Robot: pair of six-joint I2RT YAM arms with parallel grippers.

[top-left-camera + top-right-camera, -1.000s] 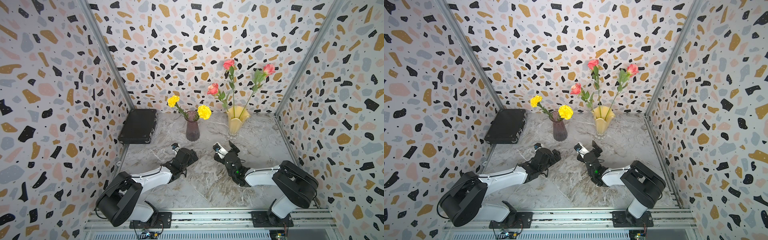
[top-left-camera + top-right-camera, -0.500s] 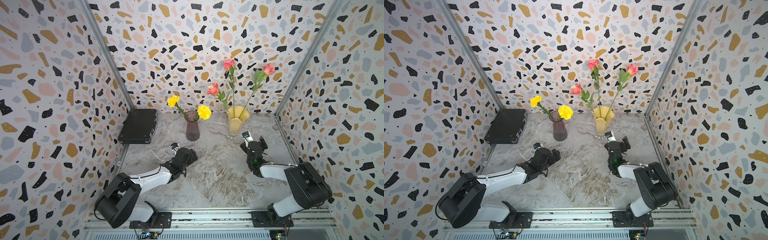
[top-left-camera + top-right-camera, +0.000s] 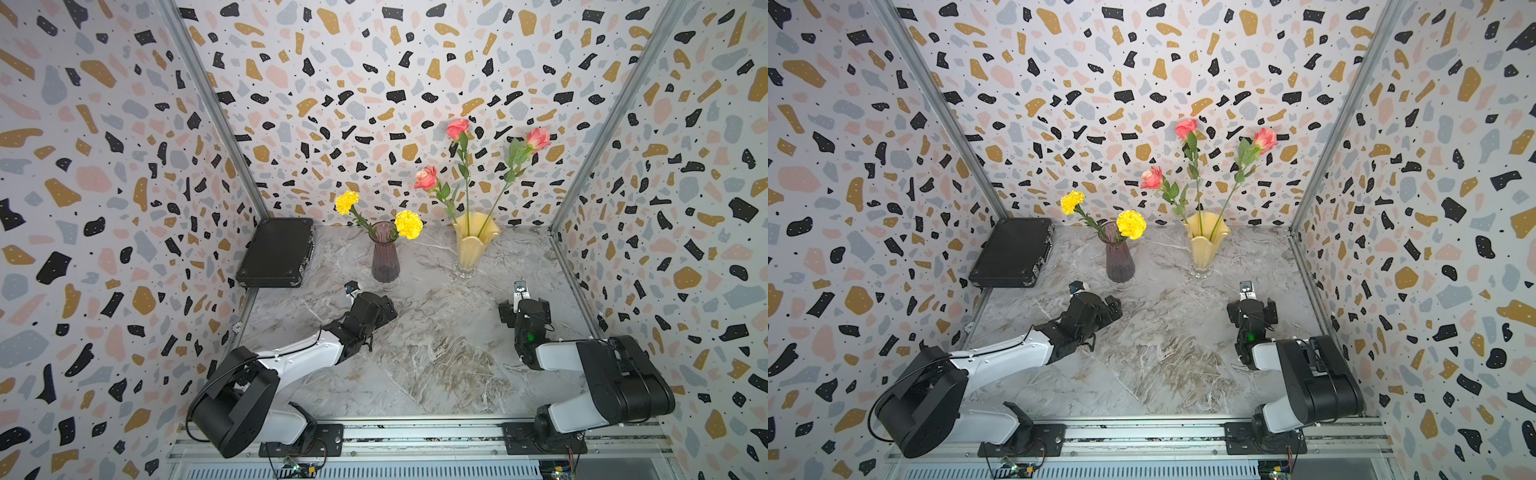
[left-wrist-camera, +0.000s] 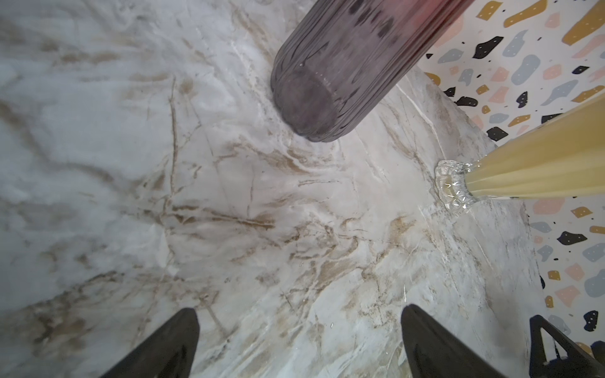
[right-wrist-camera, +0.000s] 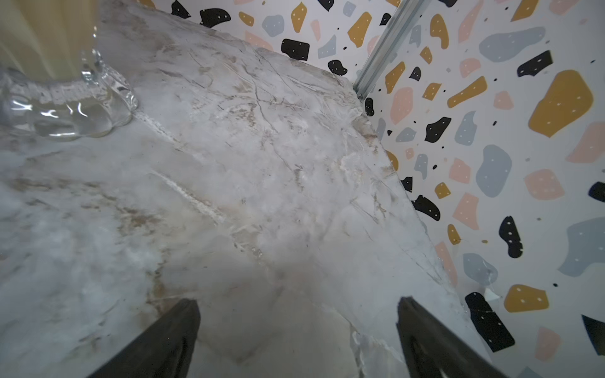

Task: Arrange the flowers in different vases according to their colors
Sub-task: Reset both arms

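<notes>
The right claw (image 3: 524,306) is swung to the lower right, opened wide and empty, like the left claw (image 4: 299,333). Yellow flowers (image 3: 408,224) are housed in the purple vase (image 3: 385,259), roses (image 3: 457,129) in the yellow vase (image 3: 473,245): finished, seemingly.

Terrazzo-patterned walls (image 3: 374,62) around a veined marble tabletop (image 3: 436,357)

Flowers (image 3: 408,224) colour-sorted in two vases (image 3: 385,258)

A closed black case (image 3: 277,253) lies flat on the marble table (image 3: 436,357) (back left corner), enclosed by terrazzo-patterned walls (image 3: 374,83).
</notes>
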